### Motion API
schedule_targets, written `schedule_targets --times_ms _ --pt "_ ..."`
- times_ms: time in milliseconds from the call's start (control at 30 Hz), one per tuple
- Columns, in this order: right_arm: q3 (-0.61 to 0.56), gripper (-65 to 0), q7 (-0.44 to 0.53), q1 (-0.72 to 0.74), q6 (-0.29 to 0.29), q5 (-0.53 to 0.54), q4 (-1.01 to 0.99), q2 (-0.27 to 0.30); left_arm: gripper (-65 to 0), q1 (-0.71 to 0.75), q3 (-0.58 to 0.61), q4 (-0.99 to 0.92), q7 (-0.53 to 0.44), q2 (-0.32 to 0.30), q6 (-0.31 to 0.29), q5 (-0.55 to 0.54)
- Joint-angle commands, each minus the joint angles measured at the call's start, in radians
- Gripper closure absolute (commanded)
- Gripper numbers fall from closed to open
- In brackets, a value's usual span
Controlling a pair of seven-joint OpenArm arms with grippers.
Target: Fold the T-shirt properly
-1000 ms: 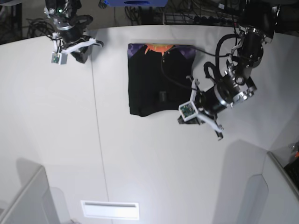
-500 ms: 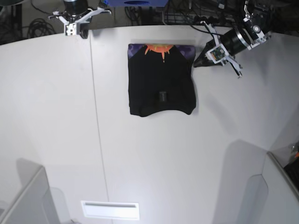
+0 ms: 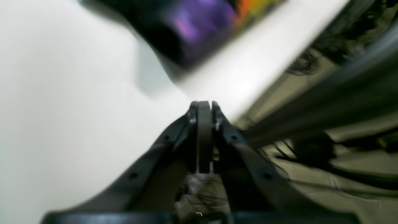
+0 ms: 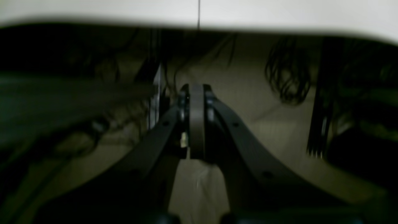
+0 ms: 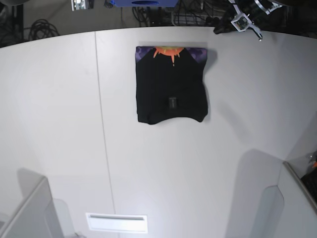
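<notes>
White table [image 5: 208, 173] with a thin seam line running front to back on the right arm's side; cables and dark clutter on the floor beyond the far edge.

T-shirt [image 5: 171, 84] lies folded into a compact black rectangle on the far half of the table, flat, nothing touching it. A strip of purple-and-orange print shows along its far edge; small dark tag [image 5: 172, 102] sits on the black upper face, nearer the front edge.

Left gripper [image 5: 222, 26]: raised at the far table edge, off the cloth. The T-shirt lies in front of it and off to its inner side, well apart. In its wrist view [image 3: 203, 107] the fingers are pressed together, nothing between them; the tips hang over the table's rim, and the shirt's printed corner [image 3: 199, 28] appears blurred ahead of the tips, apart from them.

Right gripper [image 4: 196, 90]: fingers closed flat on each other, holding nothing. Its wrist view shows the table edge above the tips and floor with cables behind; no cloth in that view. In the base view only a bit of this arm [image 5: 81, 4] shows at the top edge, beyond the far rim, well apart from the T-shirt.
</notes>
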Motion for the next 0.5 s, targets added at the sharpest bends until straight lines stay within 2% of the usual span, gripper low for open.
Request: schedule_targets --times_ms 0,167,267,467 --pt "-0.001 0.0 -0.006 -0.018 -0.004 -0.007 0.009 0.004 0.0 0.034 -0.004 -0.010 -0.037 -0.006 -0.003 -0.015" --pt "-0.001 0.0 -0.161 0.011 -0.004 -0.007 -0.026 0.024 0.0 0.068 0.033 -0.169 -0.099 0.069 -0.003 -0.009" --pt "-0.059 0.0 -0.165 0.039 -0.004 -0.007 -0.072 0.070 0.0 0.061 0.038 -0.295 -0.149 0.129 0.003 -0.009" --pt "-0.260 0.0 -0.165 0.171 -0.004 -0.004 -0.259 0.179 0.0 -0.008 0.043 -0.510 -0.192 0.216 0.098 -0.007"
